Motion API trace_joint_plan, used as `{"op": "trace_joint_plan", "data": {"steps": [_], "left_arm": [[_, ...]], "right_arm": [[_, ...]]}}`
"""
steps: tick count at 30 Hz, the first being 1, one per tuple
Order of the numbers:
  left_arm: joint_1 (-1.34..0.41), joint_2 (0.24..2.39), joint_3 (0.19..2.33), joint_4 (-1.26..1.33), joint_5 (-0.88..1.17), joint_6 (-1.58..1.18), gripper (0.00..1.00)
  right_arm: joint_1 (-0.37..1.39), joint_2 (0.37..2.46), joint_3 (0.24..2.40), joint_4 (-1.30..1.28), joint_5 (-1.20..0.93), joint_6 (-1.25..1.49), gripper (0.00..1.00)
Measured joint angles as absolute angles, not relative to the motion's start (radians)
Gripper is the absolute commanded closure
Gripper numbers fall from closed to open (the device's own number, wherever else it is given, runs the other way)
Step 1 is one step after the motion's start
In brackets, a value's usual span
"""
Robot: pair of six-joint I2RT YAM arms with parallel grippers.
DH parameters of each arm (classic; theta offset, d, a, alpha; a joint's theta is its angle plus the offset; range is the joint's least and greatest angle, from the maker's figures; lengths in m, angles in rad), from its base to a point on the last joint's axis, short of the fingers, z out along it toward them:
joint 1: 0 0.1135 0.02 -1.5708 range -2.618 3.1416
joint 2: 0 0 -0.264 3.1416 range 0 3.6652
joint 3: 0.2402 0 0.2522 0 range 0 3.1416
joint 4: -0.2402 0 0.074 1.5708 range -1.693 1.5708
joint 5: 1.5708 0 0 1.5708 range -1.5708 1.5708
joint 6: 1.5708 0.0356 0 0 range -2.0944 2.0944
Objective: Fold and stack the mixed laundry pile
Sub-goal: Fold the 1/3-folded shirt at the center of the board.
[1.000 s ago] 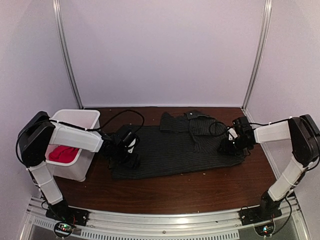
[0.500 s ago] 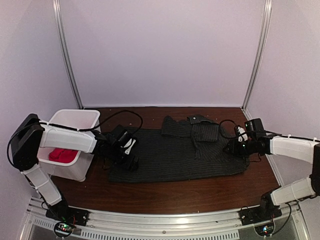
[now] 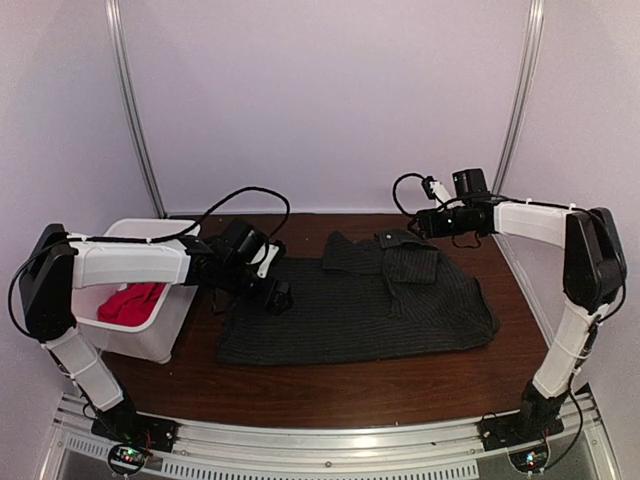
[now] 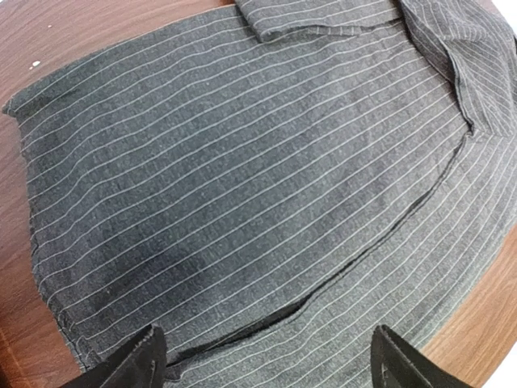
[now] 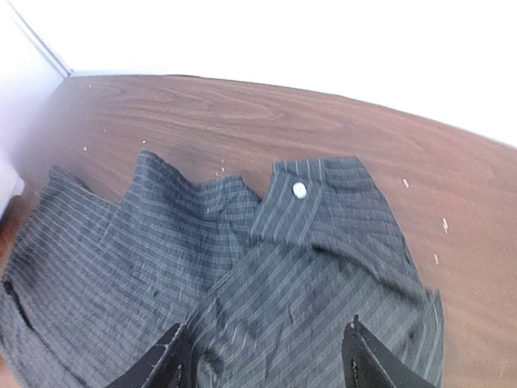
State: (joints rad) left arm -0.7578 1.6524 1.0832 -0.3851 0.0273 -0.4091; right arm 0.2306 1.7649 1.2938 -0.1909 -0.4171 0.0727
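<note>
The dark pinstriped shirt (image 3: 360,310) lies spread flat on the wooden table, collar and a folded sleeve toward the back. My left gripper (image 3: 275,296) hovers over its left part, jaws wide open, only striped cloth (image 4: 242,178) below the gripper (image 4: 265,343). My right gripper (image 3: 418,224) is raised at the back, above the collar (image 5: 323,202) with its white button; this gripper (image 5: 266,331) is open and holds nothing. The red T-shirt (image 3: 128,300) lies bunched inside the white bin.
The white bin (image 3: 150,232) stands at the table's left edge beside my left arm. White walls with metal corner posts close in the back and sides. Bare wood table (image 3: 380,385) shows in front of the shirt.
My right gripper has left the shirt's right edge, risen and swung to the back above the collar, opening wider. My left gripper opened further and shifted slightly back.
</note>
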Motion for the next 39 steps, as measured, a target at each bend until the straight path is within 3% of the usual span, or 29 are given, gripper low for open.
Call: {"op": "trace_joint_plan", "data": {"steps": [8,23,25,34,39], "left_arm": [[-0.747,1.652,1.085,-0.388,0.052,-0.409,0.1],[-0.738,1.652,1.085,-0.393,0.065,-0.409,0.1],[-0.738,1.652,1.085,-0.395,0.066,-0.409,0.1],[-0.733,1.652,1.087,-0.398,0.067,-0.409,0.1],[-0.731,1.652,1.093,-0.4,0.066,-0.41,0.1]], "right_arm": [[0.296,2.055,1.599,-0.307,-0.348,-0.163,0.35],[0.301,2.302,1.808,-0.422,-0.267,-0.345,0.36],[0.303,2.327,1.826,-0.424,-0.245,-0.356,0.41],[0.304,2.351,1.85,-0.415,-0.159,-0.355,0.99],[0.304,2.341,1.851,-0.407,-0.133,-0.343,1.0]]}}
